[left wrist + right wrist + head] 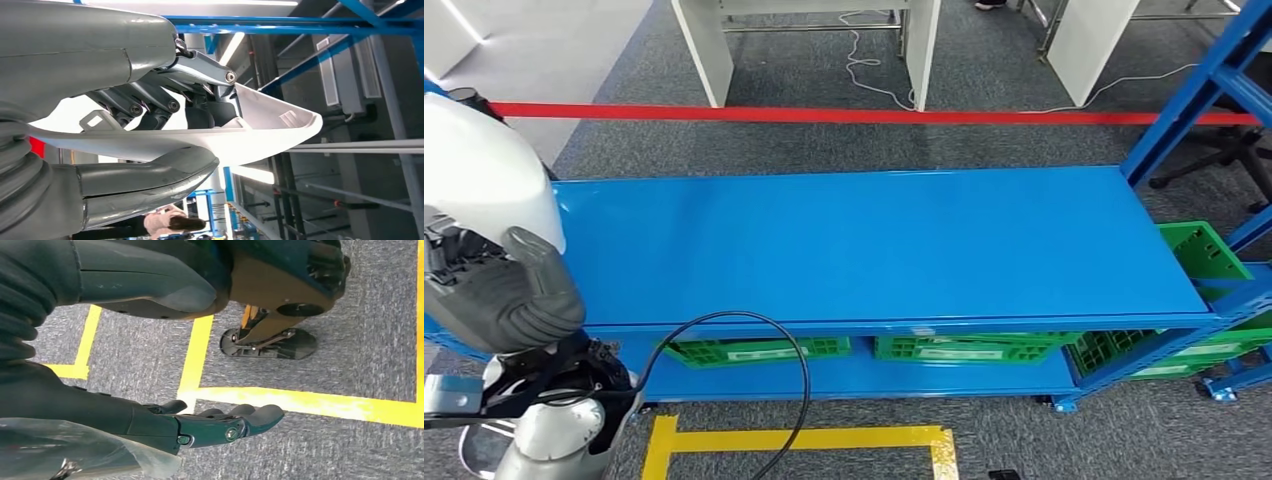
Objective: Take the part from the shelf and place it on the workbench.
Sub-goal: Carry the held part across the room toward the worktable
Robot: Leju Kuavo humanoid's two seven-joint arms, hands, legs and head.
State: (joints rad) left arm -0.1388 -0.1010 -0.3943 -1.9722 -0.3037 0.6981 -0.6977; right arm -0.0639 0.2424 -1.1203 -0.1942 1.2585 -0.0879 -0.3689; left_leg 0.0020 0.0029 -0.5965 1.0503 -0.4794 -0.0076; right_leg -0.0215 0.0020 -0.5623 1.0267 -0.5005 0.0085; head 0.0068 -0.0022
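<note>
Left hand grips the white part at the near left of the blue workbench. Right hand hangs released over grey carpet.

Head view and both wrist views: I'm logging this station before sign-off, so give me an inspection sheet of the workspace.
Surface: blue workbench top, bare.
Job's things: white part held in the left hand, raised at the workbench's left end, not yet set down.
Clutter: green crates on the lower shelf; another green crate at the right.
Hands: left hand grips the white part between thumb and fingers; right hand hangs over the floor, fingers apart, holding nothing.
Cables: black cable looping by the left arm; white cable on the carpet beyond.
Surroundings: grey carpet, red barrier belt, yellow floor tape, white tables, office chair.
</note>
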